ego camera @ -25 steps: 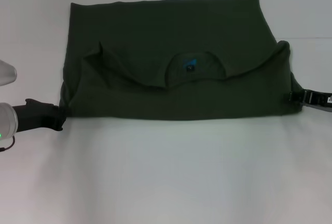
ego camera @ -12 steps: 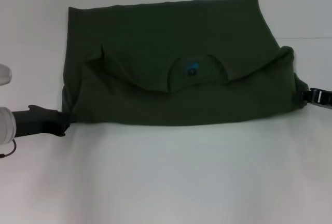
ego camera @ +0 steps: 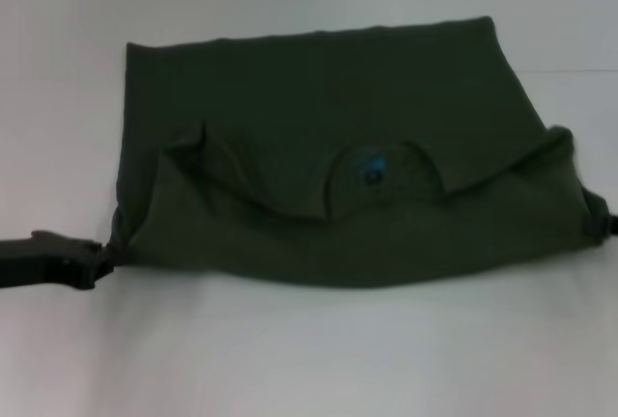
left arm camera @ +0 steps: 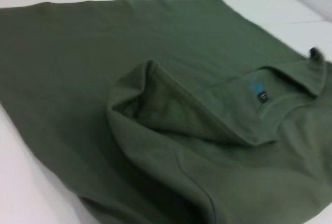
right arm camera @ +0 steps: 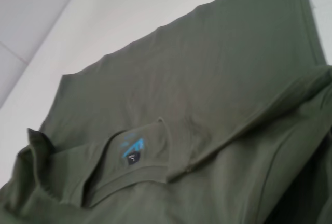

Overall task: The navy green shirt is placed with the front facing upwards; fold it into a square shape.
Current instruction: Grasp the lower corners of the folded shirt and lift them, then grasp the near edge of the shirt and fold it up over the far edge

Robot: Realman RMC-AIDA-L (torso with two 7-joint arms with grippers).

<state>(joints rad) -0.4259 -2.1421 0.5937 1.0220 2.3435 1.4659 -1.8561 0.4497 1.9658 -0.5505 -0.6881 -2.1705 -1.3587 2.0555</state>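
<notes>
The navy green shirt [ego camera: 319,118] lies on the white table, its collar end folded over towards the far hem. The neck opening with its dark label and blue print [ego camera: 371,171] faces up; the chest lettering is hidden. My left gripper [ego camera: 97,261] holds the shirt's near left corner at the fold. My right gripper [ego camera: 603,227] is at the near right corner, mostly cut off by the picture's edge. The left wrist view shows the folded sleeve [left arm camera: 155,105] and the label [left arm camera: 258,90]. The right wrist view shows the label [right arm camera: 134,154] and the flat far half [right arm camera: 207,73].
The white table [ego camera: 319,359] runs on in front of the shirt and to its left. A seam in the table shows at the far right [ego camera: 570,71]. Nothing else stands on it.
Both grippers have moved towards me, and the whole shirt has slid with them, the far hem too. The right gripper has shifted outward to the picture's edge.
</notes>
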